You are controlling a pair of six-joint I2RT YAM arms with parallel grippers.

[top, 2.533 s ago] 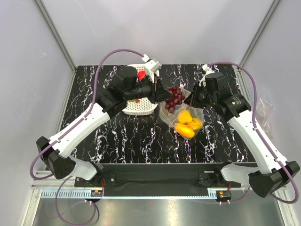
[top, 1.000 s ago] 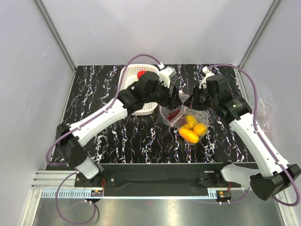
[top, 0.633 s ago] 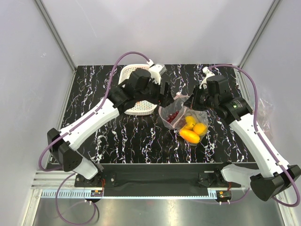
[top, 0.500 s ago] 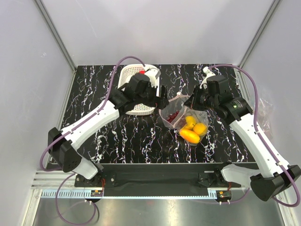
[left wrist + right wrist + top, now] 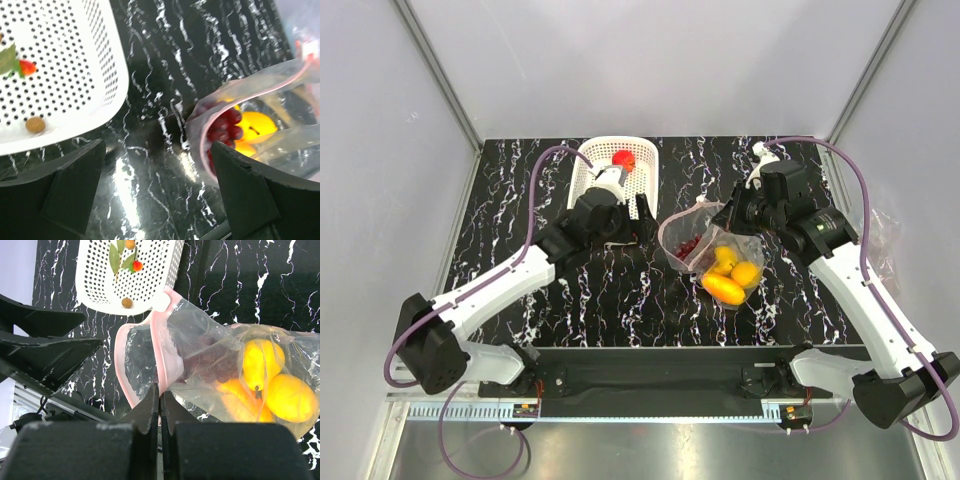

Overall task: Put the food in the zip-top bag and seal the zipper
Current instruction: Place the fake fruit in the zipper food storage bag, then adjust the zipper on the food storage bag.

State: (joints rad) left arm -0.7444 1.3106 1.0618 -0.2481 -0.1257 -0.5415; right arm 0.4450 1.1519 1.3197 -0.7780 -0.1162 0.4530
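Two smooth yellow lemons, one orange piece and one knobbly dark grape bunch are what I count inside the single zip-top bag. It is thin, clear and crinkled. The bag hangs above the black, white-veined table just right of centre. Its long axis runs diagonally, with the mouth toward the far left, facing the basket, and the closed end toward the near right. The pink zipper bows into an open loop, so the mouth gapes.

My right gripper has its fingers pressed together, clamped on the bag's mouth edge at that pink strip. My left gripper hangs over bare table between basket and bag, its two dark fingers spread wide with nothing between them.

One white basket, perforated plastic with rounded corners, holds one red piece. From the wrist views I also see green leaves and a small brown ball in it.
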